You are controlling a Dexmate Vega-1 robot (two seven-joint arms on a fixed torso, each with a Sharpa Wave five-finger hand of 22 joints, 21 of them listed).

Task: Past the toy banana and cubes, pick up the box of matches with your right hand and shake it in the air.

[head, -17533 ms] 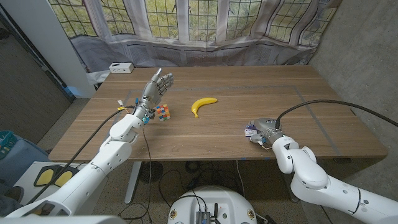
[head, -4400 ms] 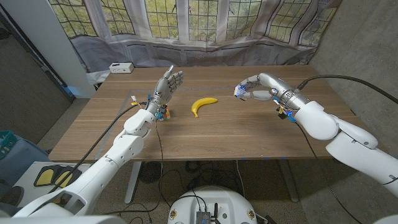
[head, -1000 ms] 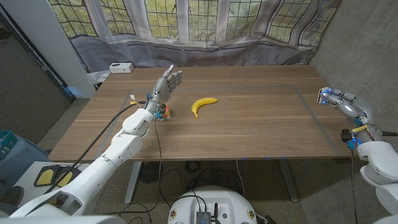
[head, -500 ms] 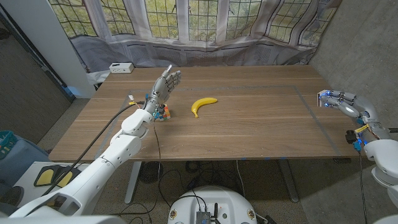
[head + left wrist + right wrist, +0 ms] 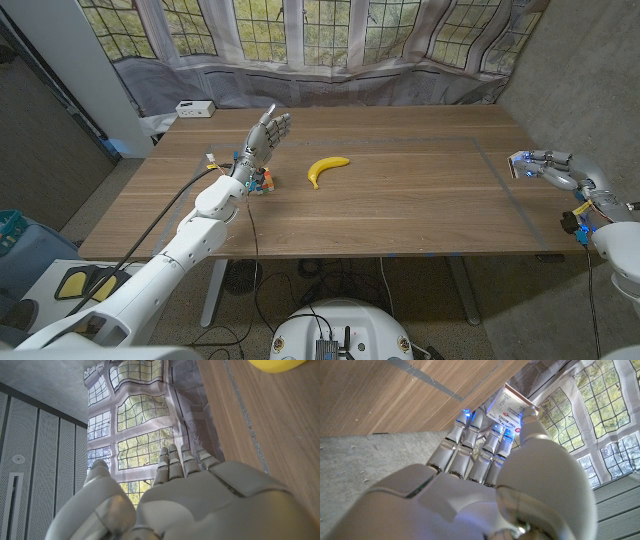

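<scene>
A wooden table (image 5: 400,210) seen from above, with patterned curtains (image 5: 330,40) hanging behind its far edge. On the far left corner sits a small white box (image 5: 194,108). Toward the left side of the table, the robot's left hand (image 5: 262,138) is raised above the surface, fingers straight, pointing toward the far edge and slightly apart, holding nothing. Just beside its wrist, near the left edge, lies a cluster of coloured cubes (image 5: 263,181), partly hidden by the arm. To the right of them, about midway across the table and toward the far edge, lies a yellow toy banana (image 5: 326,168), well apart from both hands. A thin taped line (image 5: 505,185) runs across the wood near the right edge. Above that right edge, in the air, the right hand (image 5: 552,167) holds the box of matches (image 5: 520,163) — its fingers (image 5: 470,440) lie close together along one face and the thumb presses the other, the printed label showing between them in the right wrist view.
</scene>
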